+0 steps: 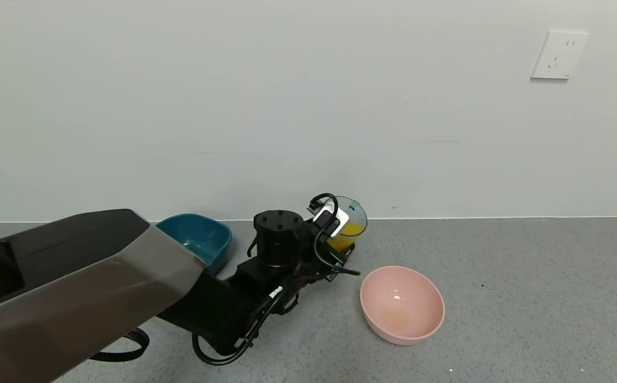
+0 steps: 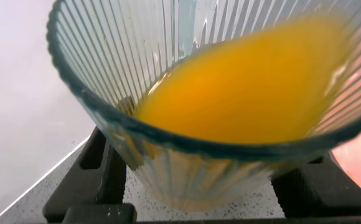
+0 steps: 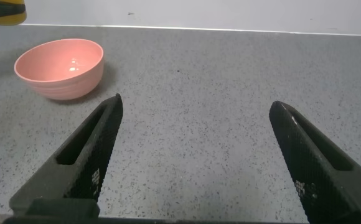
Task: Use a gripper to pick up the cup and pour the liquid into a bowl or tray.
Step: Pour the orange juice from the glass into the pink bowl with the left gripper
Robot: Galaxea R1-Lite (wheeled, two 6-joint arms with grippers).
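Cup (image 1: 352, 221) first: the ribbed blue-green tumbler is clamped in the left gripper (image 1: 340, 242), held up off the speckled grey floor (image 1: 526, 298) near the far wall (image 1: 287, 106), and leaning a bit to the right. Orange liquid (image 1: 350, 232) sits in the lower part of it, and in the left wrist view the liquid (image 2: 249, 93) is banked up against one side of the ribbed cup (image 2: 168, 168). The black fingers (image 2: 99, 171) are pressed in on both sides of the tumbler low down, so that pincer is closed tight around it, not hanging open.

The pink bowl (image 1: 401, 303) sits on the floor to the right of and nearer than the cup, apart from it, not underneath it. There's a faint yellowish patch at the bottom of the bowl.

A dark teal tub (image 1: 197, 236) sits left of the left arm's wrist, close to the wall, partly hidden behind the robot's grey body.

The right gripper (image 3: 196, 162) shows only in its own wrist view: it's held up over bare floor, fingers spread wide with nothing between them, and the bowl (image 3: 59, 67) sits well beyond it.

A white wall socket (image 1: 558, 55) is up on the far right.
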